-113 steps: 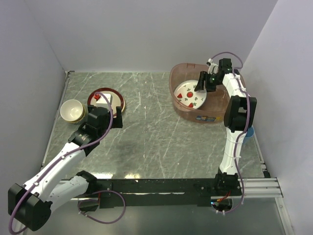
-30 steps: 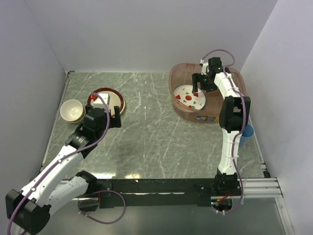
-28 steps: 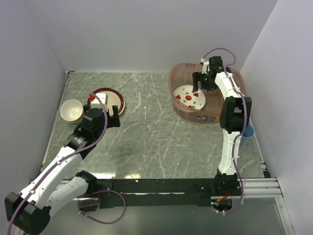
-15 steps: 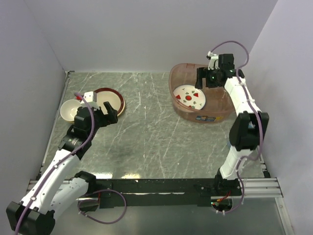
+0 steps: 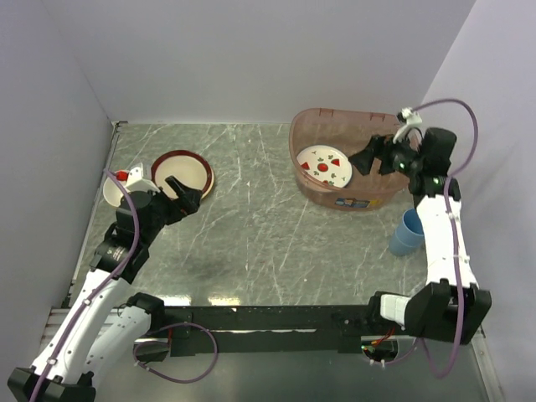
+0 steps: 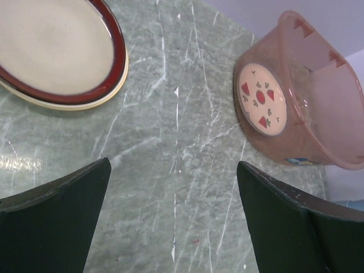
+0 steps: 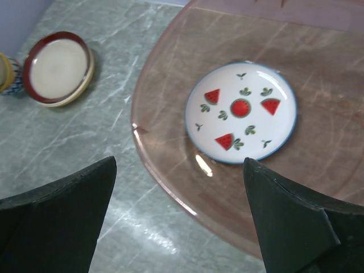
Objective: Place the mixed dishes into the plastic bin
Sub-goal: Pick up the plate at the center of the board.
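The plastic bin [image 5: 298,179] stands at the back right, and the white plate with red shapes [image 5: 323,166] lies flat inside it. My right gripper [image 5: 365,161] hangs open and empty over the bin's right part, to the right of that plate [image 7: 241,112]. The cream plate with a dark red rim [image 5: 186,172] lies at the back left. The cream bowl [image 5: 115,191] sits left of it, partly hidden by my left arm. My left gripper [image 5: 186,194] is open and empty just in front of that plate [image 6: 54,48]. The light blue cup [image 5: 407,232] stands in front of the bin's right end. I cannot make out the red-patterned bowl.
Grey marbled tabletop with walls on the left, back and right. In the left wrist view the bin [image 6: 324,131] lies ahead to the right across bare table. The bin's near rim [image 7: 165,170] runs between my right fingertips.
My right arm has pulled back out of the bin to the right and uncovered the blue cup. My left arm has risen a little in front of the cream plate. The white plate stays in the bin.
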Robot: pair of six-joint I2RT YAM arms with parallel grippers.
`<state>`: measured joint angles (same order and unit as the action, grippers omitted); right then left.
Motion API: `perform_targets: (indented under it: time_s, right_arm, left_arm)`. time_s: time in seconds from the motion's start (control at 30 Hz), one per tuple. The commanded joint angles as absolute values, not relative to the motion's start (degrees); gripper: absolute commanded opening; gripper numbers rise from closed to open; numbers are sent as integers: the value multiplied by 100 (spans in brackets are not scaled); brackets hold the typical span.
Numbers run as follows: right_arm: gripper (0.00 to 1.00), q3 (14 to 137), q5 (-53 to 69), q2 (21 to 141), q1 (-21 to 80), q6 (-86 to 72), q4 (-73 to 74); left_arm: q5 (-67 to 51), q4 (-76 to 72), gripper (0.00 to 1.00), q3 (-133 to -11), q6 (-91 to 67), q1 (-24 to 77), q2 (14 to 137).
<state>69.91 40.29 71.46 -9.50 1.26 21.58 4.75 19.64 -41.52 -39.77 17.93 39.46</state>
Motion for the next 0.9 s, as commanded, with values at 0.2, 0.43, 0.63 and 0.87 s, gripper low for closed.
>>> perform_targets:
  time_s: [0.2,0.43,0.63,0.87]
  right_arm:
    - [100,4722,5422,5450,-1916,-1343,-719]
    - [100,4316,5853,5396,-2197,-1310,-949]
    - [100,4623,5933,5695,-2197,-1116,-431]
    - [100,4562,5801,5634,-2197,-1046,-431]
  left_arm:
    - [474,2109,99,-3929,-4447,1740,3911]
    - [729,2180,99,-3788,-4474,1740,4087]
    - [756,2092,99,-3735,-4412,1740,4034]
    - [712,1960,99,-3577,-4465,1740,4122]
